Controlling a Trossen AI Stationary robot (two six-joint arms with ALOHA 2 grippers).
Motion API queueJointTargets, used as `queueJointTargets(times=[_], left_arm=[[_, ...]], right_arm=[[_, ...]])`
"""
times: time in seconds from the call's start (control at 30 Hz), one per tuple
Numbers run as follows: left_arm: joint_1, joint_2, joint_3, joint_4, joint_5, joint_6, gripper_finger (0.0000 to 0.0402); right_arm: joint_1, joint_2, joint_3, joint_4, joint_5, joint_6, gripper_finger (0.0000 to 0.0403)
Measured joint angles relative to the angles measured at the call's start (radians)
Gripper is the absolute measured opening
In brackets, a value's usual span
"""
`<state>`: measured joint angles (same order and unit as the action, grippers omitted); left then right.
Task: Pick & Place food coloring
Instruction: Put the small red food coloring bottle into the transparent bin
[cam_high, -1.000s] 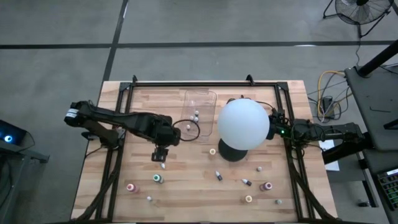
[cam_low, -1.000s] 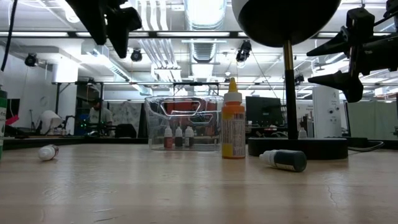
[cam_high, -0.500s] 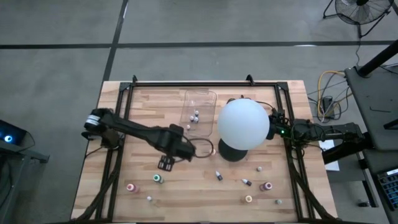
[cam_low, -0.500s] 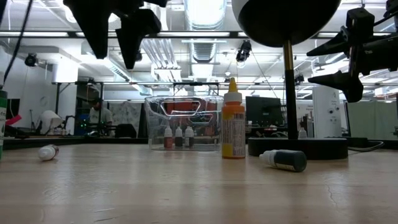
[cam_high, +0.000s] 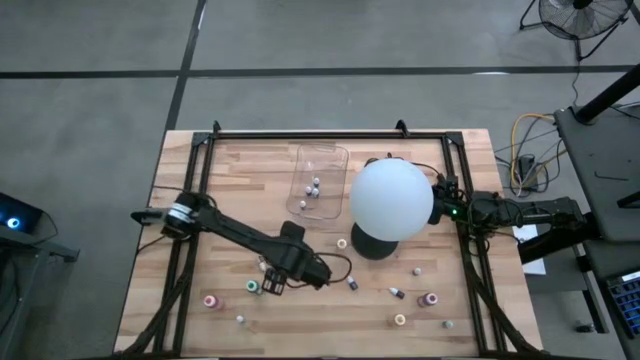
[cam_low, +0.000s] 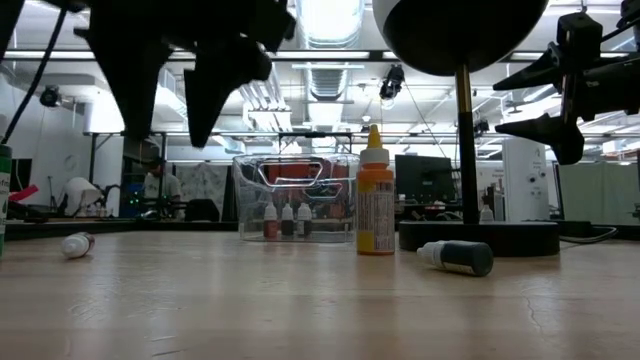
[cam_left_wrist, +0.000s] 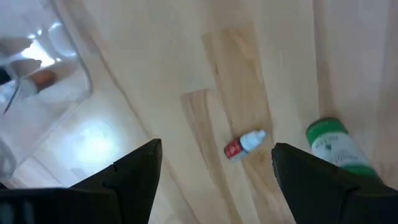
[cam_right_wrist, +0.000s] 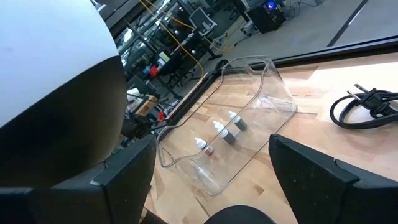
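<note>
Four small bottles with white caps stand inside the clear plastic tray (cam_high: 318, 186) at the far middle of the light wooden table (cam_high: 230, 170), and nothing else is in it that I can make out. Going from the biggest thing down: the big white globe on a black base (cam_high: 391, 200) sits just right of the tray. My left arm stretches from the table's left edge toward the near middle, and the left gripper (cam_high: 271, 283) hangs above the boards with its fingers spread well apart and nothing between them. Through its wrist camera I see, on the wood between the two dark fingers, a tiny red vial with a white cap (cam_left_wrist: 244, 144) lying on its side, and near it a green-capped bottle (cam_left_wrist: 333, 143), partly behind one finger. My right gripper (cam_low: 560, 85) waits at the right side of the table beside the globe, its fingers also wide and empty. The rest of the food coloring is scattered loose along the near half of the table: an orange bottle with a yellow cap (cam_low: 375, 204) upright in front of the tray in the low view, a dark bottle (cam_low: 456, 257) on its side beside it, and a red-capped one (cam_high: 210, 300) near the left corner.
</note>
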<state>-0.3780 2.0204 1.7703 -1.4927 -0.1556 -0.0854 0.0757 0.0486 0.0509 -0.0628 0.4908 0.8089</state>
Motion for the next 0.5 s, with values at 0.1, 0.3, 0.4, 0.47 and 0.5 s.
queueJointTargets(times=[0.1, 0.3, 0.4, 0.47, 0.5], left_arm=[[-0.009, 0.046, 0.007, -0.009, 0.002, -0.001, 0.0273], [-0.035, 0.109, 0.01, -0.051, 0.009, -0.025, 0.0273], [-0.055, 0.125, 0.01, -0.051, 0.009, -0.044, 0.0273], [-0.066, 0.136, 0.01, -0.051, 0.01, -0.064, 0.0273], [-0.071, 0.143, 0.01, -0.05, 0.011, -0.074, 0.0273]], right_arm=[[0.0, 0.0, 0.0, 0.0, 0.0, 0.0, 0.0302], [0.0, 0.0, 0.0, 0.0, 0.0, 0.0, 0.0302], [0.0, 0.0, 0.0, 0.0, 0.0, 0.0, 0.0302], [0.0, 0.0, 0.0, 0.0, 0.0, 0.0, 0.0302], [0.0, 0.0, 0.0, 0.0, 0.0, 0.0, 0.0302]])
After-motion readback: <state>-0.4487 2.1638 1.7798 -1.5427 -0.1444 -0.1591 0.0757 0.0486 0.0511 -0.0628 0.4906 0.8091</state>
